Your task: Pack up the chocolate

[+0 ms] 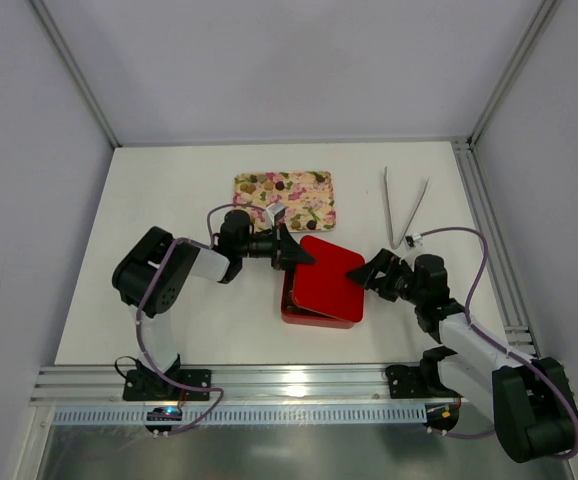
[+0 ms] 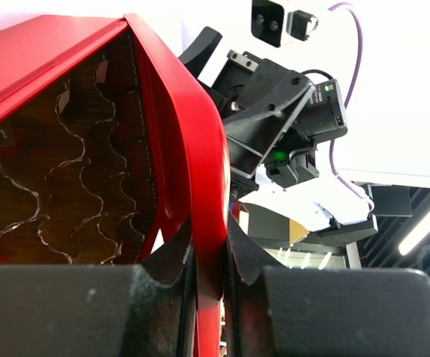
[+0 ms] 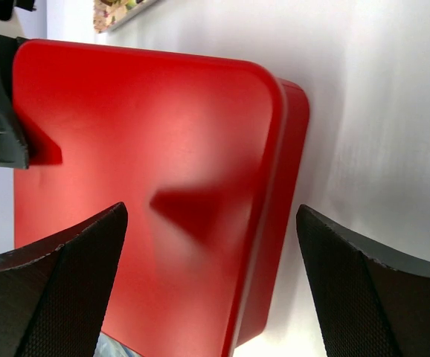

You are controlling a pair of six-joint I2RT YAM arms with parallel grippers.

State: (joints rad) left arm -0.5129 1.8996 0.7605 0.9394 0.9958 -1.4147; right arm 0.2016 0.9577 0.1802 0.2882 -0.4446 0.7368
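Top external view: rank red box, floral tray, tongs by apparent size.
1. red box and floral tray: near alike, box maybe slightly bigger; the tray is partly covered, so no firm call.
2. tongs: thin, clearly smallest.

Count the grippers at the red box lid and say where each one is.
2. The left gripper is shut on the red lid's far-left edge; the right gripper is open, its fingers either side of the lid's right edge. Neither is hidden.
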